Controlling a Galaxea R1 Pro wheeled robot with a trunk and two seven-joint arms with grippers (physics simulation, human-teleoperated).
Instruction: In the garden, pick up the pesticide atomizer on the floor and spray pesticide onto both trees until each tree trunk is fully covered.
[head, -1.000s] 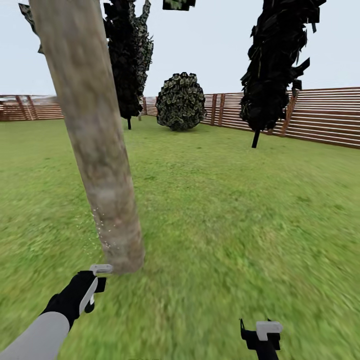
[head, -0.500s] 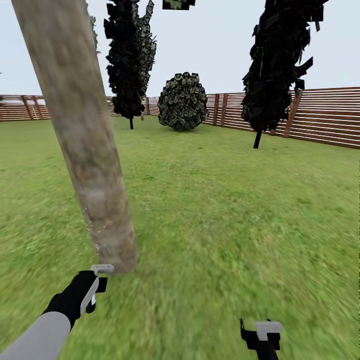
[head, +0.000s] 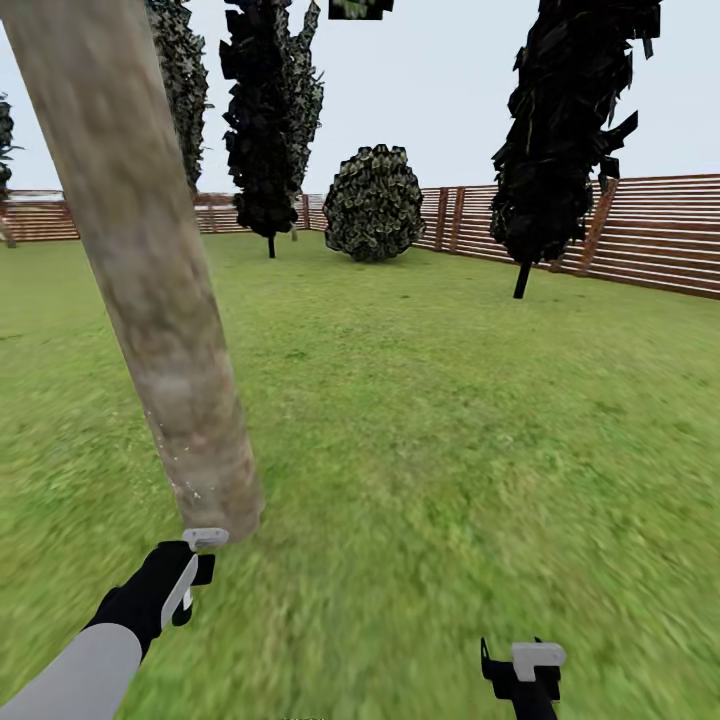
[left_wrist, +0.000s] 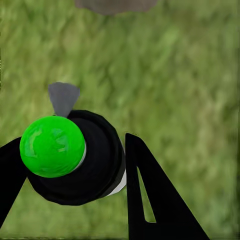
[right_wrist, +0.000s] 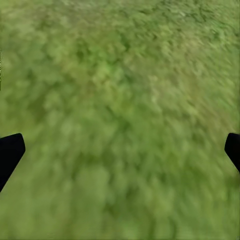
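Note:
A thick grey-tan mottled tree trunk leans across the left of the head view, and its base meets the grass floor just ahead of my left hand. A few pale specks dot its lower part. My left gripper is shut on the pesticide atomizer, whose grey nozzle faces the trunk base. In the left wrist view the atomizer has a green cap and black body between the gripper fingers. My right gripper hangs open over grass, holding nothing.
A brown slatted fence rings the lawn at the back and right. Black cone-shaped trees and a round bush stand far off. Open grass stretches ahead and to the right.
The whole head view has shifted, so the trunk now sits further left in the picture and more dark trees show behind it. Both arms hold the same place in the picture.

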